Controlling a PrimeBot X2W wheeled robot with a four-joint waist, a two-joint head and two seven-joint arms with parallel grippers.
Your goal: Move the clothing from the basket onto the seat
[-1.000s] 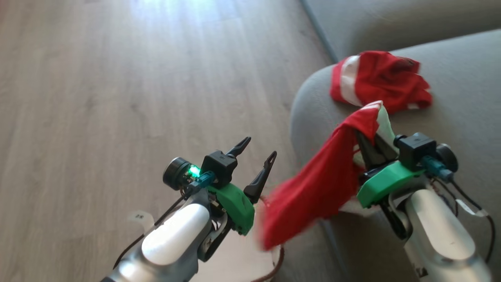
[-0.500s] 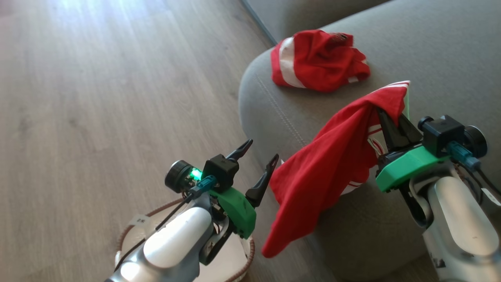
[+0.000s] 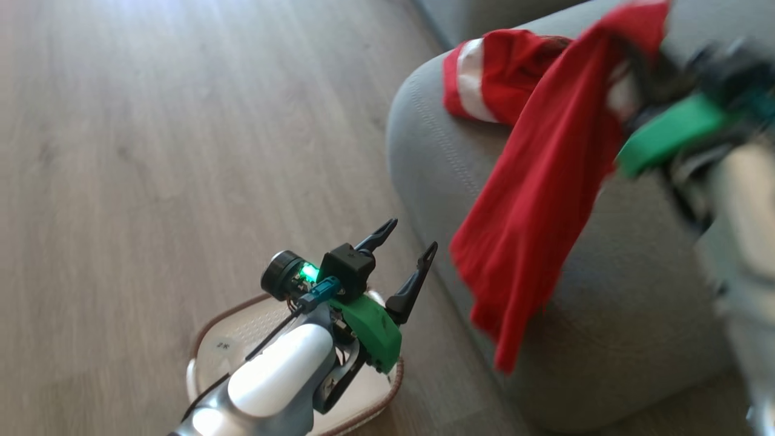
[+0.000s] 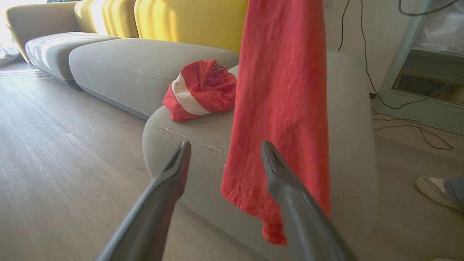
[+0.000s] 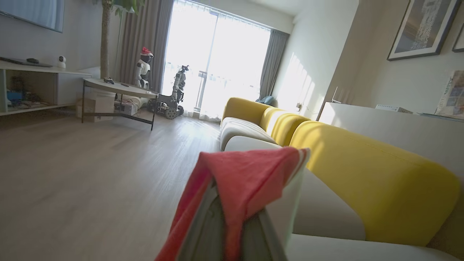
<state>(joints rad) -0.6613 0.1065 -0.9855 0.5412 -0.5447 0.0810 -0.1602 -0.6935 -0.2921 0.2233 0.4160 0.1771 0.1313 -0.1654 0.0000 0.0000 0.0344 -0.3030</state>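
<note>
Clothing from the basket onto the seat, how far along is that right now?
Done: one red garment lies crumpled on the seat. In hand: the second garment hangs from the shut right hand, by the seat's corner, not yet set down. Remaining: lower and release it. The visible part of the basket looks empty; the left hand is open.

Grey seat (image 3: 436,151) with 1 crumpled red garment (image 3: 496,72) on top; wooden floor (image 3: 181,121) under the off-white basket (image 3: 242,324)

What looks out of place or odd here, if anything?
The long red fabric garment pinched in the right gripper hangs down past the rounded corner of the grey upholstered sofa seat, dangling toward the wooden floor instead of lying beside the crumpled red-and-white garment already on it.
</note>
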